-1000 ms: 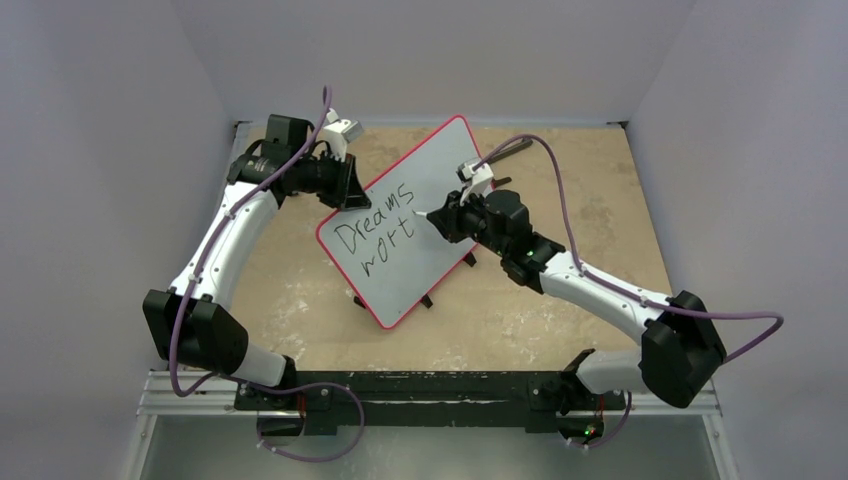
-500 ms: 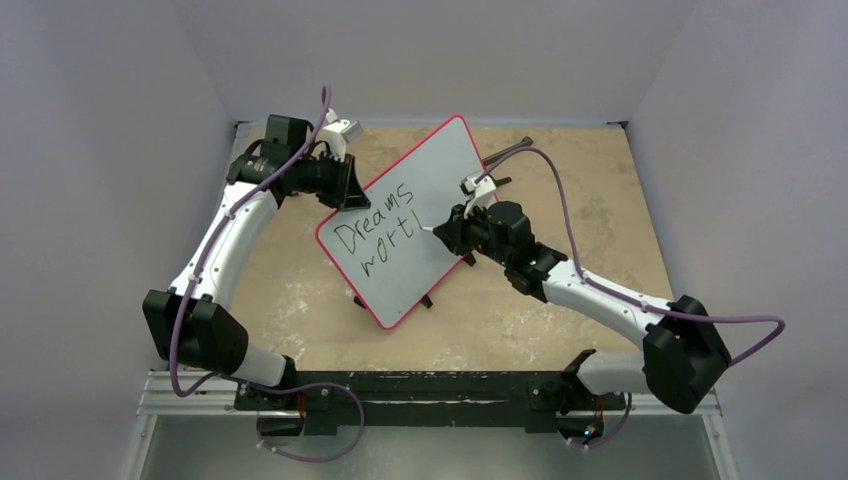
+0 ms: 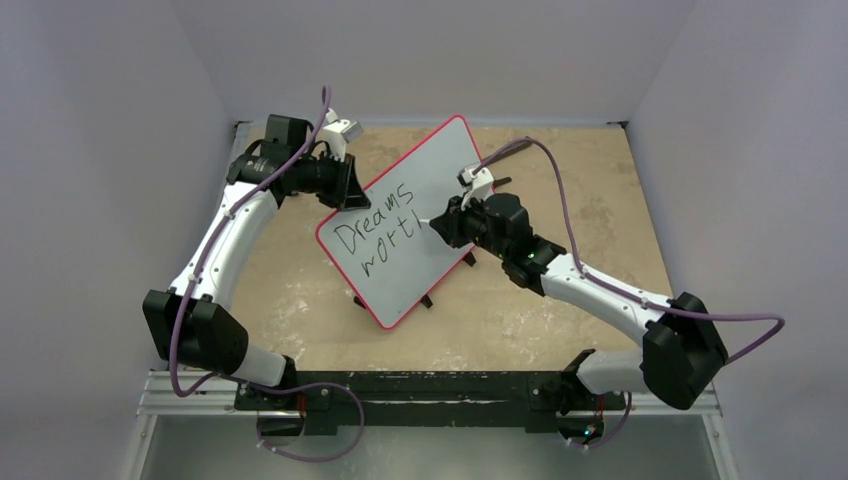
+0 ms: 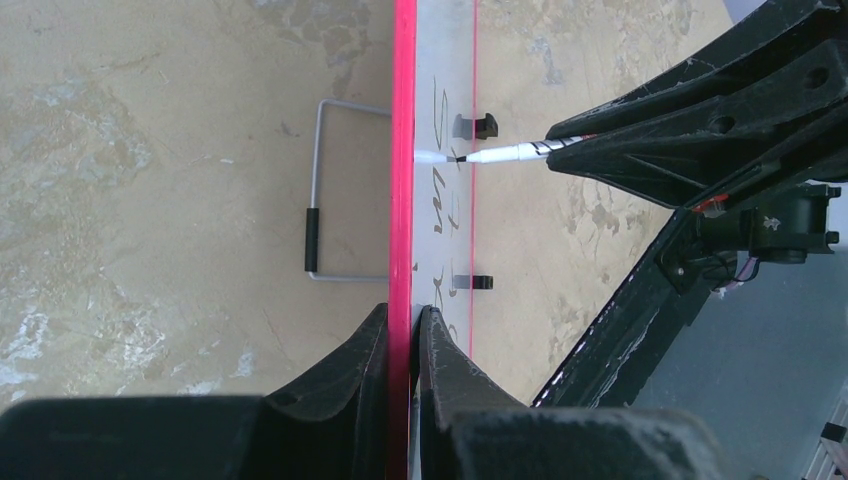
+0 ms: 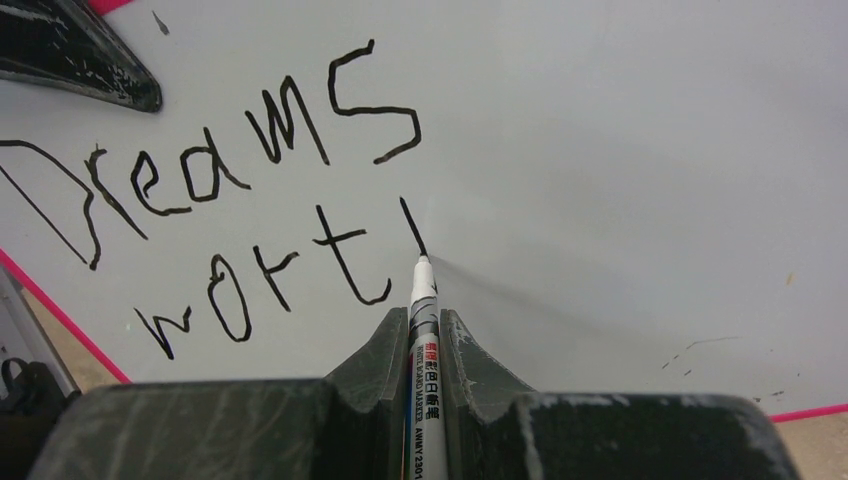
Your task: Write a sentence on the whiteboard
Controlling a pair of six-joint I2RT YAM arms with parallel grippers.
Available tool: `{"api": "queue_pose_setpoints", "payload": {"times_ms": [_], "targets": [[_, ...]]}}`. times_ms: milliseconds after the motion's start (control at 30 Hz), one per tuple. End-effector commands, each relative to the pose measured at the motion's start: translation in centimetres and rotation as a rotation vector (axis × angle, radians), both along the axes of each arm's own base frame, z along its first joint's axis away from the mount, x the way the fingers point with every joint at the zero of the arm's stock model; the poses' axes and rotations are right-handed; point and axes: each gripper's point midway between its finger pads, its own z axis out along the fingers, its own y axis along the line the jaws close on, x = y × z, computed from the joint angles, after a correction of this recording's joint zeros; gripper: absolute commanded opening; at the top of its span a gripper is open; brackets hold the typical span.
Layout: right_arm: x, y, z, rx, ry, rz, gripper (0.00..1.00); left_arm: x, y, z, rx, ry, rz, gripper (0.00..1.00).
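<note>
left gripper (image 3: 345,186): at 10 o'clock of the table centre, jaws clamped on the whiteboard's red rim; in the wrist view (image 4: 405,312) the rim runs straight up between the 2 fingers.
whiteboard (image 3: 441,163): mid-table, propped at a tilt, long axis from 7 o'clock to 1 o'clock.
wire stand (image 4: 314,190): grey loop behind the board, seen from the left wrist.
sentence (image 3: 384,226): 2 lines so far, "dreams" above "wort" plus 1 short stroke (image 5: 250,200).
marker (image 5: 422,298): white barrel, black tip touching the board at the stroke's lower end.
right gripper (image 3: 446,221): at 3 o'clock of the writing, jaws closed tight on the marker (image 5: 423,316).
table (image 3: 575,180): tan, mottled.
</note>
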Motion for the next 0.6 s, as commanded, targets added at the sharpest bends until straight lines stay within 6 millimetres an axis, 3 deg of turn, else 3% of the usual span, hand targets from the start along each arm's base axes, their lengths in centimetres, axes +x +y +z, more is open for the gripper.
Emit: {"api": "queue_pose_setpoints", "payload": {"times_ms": [0, 300, 567], "targets": [[1.7, 0.4, 3.0, 0.036, -0.064, -0.037, 0.00, 1.0, 0.1, 1.7, 0.004, -0.108, -0.007, 0.00], [2.9, -0.6, 3.2, 0.010, -0.068, -0.108, 0.00, 0.9, 0.1, 1.8, 0.002, -0.110, -0.008, 0.00], [2.5, -1.2, 1.7, -0.007, -0.039, -0.114, 0.00, 0.9, 0.1, 1.9, 0.003, -0.113, -0.007, 0.00]]}}
